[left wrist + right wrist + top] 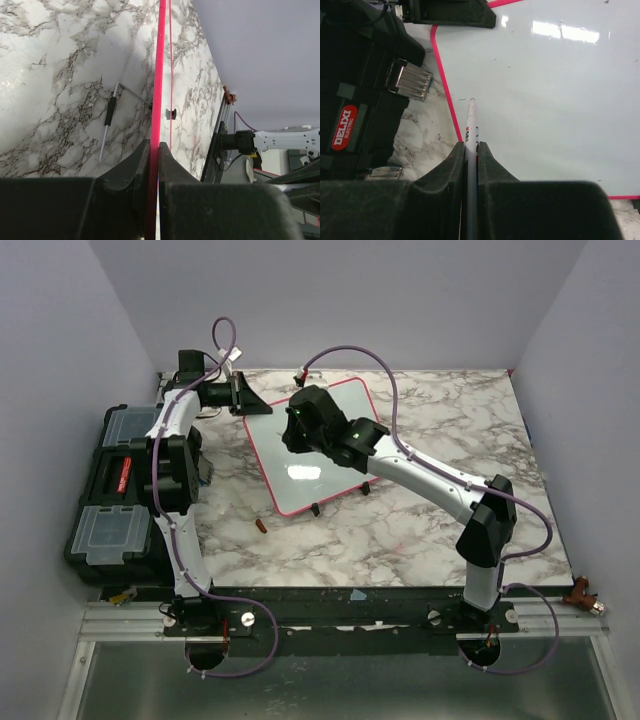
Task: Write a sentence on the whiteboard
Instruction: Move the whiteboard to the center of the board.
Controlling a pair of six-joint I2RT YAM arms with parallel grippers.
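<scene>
Right wrist: right claw (471, 146) clamped on marker (472, 120), tip above blank whiteboard (545, 100) near its left frame. Left claw (154, 146) pinches its red edge, steadying it on worktop (420, 530). Nothing written; sentence wholly outstanding.

Black toolbox (100, 480) along the left edge of the marble table (400, 530), small orange-brown piece (261, 526) on the table
</scene>
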